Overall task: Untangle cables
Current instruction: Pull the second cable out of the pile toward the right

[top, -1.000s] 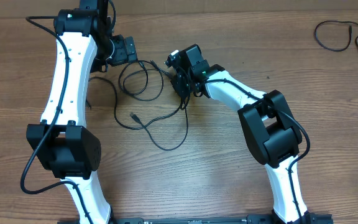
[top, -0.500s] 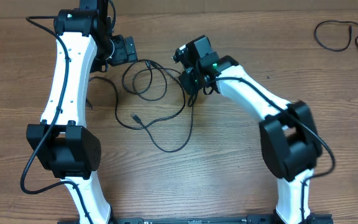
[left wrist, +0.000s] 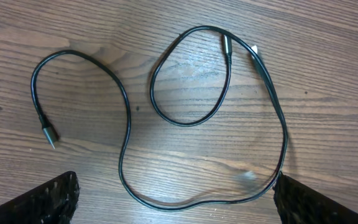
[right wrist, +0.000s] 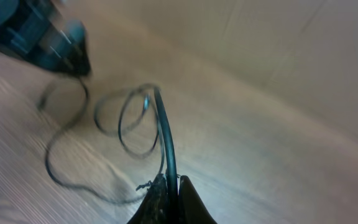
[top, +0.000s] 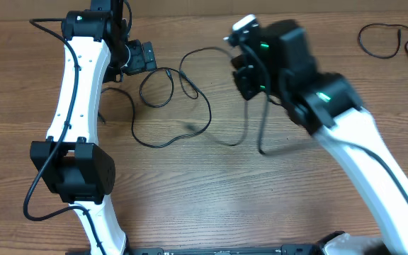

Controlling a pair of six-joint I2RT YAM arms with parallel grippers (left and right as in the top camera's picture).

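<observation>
Heads up: your right gripper (top: 248, 71) is up off the table (top: 190, 205) on the right side, with its fingers pinched tight on one of the cables (right wrist: 166, 140). In the wrist view the black cord comes straight up out of the closed tips. It's blurry there, so I can't tell which plug end belongs to it. From the gripper the cord droops to the wood and trails left toward the other one.

Your left gripper (top: 142, 57) sits at the far left with its fingers spread wide, holding nothing, hovering over a small loop (left wrist: 185, 123). A silvery plug tip (left wrist: 48, 135) lies flat on the left of that view. A separate black cord (top: 392, 42) lies in the far right corner.
</observation>
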